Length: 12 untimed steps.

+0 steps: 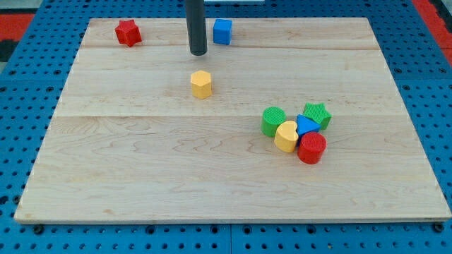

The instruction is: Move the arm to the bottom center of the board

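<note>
Your dark rod has no fingers to open or shut; my tip sits near the view's top, holding nothing. The bottom middle of the pale wooden board lies far below it. The yellow six-sided block waits just under my tip, so steer around it.

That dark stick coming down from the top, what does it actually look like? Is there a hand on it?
No hand. It is a plain, straight, round rod, dark grey to black with a faint sheen, ending in my tip, a blunt flat end. No cables, markings or sleeve show; its upper part runs out of the view's top.
</note>
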Motion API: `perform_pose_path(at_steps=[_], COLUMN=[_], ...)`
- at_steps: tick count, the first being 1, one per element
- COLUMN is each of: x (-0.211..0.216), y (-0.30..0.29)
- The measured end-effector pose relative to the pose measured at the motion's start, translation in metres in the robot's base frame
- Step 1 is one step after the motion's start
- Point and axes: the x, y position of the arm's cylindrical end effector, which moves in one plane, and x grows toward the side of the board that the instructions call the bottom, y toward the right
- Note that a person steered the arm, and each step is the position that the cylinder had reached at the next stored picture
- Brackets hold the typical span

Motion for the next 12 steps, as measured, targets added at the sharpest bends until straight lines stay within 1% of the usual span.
perform_pose_path(at_steps=[1, 2, 3, 4, 5, 6, 7, 8, 9, 11, 12], x=[0.006, 0.006, 0.025, 0.104, 0.176, 0.195, 0.198, 0.201, 0.208, 0.209, 0.221], y=[-0.024, -0.067, -0.113, -0.095, 0.012, 0.055, 0.065, 0.059, 0.029, 0.02, -0.004])
